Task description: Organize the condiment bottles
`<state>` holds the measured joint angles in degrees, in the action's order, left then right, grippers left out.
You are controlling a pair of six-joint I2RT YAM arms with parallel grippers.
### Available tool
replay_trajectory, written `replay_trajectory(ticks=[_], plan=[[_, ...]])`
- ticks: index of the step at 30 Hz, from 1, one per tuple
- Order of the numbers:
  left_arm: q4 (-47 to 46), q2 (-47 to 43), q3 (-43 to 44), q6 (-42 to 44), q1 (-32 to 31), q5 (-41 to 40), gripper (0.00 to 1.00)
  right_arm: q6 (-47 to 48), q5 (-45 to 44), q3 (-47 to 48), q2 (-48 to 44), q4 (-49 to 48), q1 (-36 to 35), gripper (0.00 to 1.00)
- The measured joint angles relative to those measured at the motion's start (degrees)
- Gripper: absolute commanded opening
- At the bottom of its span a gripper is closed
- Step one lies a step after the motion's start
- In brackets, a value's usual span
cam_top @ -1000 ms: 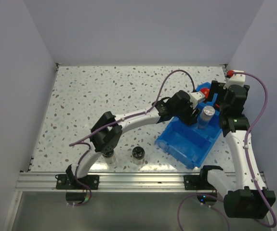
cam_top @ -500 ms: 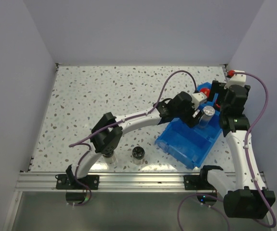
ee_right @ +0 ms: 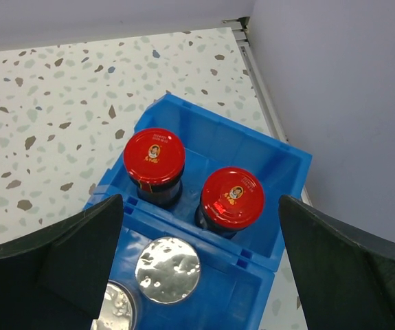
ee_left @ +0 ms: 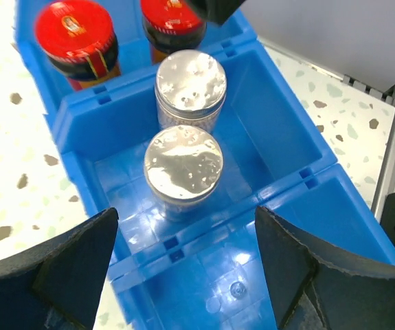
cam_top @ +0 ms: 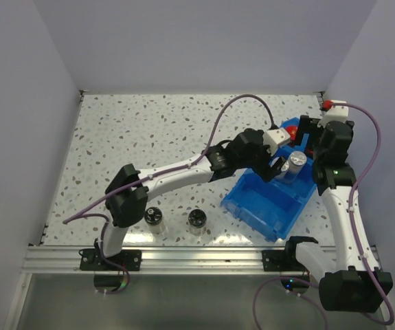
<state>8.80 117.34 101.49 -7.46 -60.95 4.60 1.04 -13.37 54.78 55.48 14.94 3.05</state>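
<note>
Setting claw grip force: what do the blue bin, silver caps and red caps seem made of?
Blue bin: glossy moulded plastic, by its uniform colour and soft highlights. Silver caps: shiny metal or metallised plastic, mirror-like dimpled reflections; I cannot tell which. Red caps: smooth, semi-glossy, printed logo; probably painted metal or plastic.
</note>
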Motion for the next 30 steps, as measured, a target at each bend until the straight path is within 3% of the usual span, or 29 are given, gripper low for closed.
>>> replay_trajectory(ticks=[10,13,21,24,30], plan=[[-3.02,-22.71,-20.33,5.79,0.17,-9.86,0.94,4.0,13.79,-0.33,0.81,1.05,0.0,0.99],[-2.34,-31.1,-27.26,6.91,2.4,-13.03,0.95,7.39,23.08,-1.07,0.81,1.75,0.0,0.99],[1.51,-54.99,-40.46,7.23,16.44,-20.31,1.0,22.23,55.52,-1.79,2.51,8.74,-0.94,0.99],[2.64,-61.37,-44.02,7.72,17.11,-23.74,1.0,34.16,63.69,-1.42,3.61,16.55,-5.81,0.99],[2.8,-69.4,-54.49,8.39,17.44,-31.63,1.0,52.54,69.85,-1.03,8.15,30.23,-22.18,0.98]])
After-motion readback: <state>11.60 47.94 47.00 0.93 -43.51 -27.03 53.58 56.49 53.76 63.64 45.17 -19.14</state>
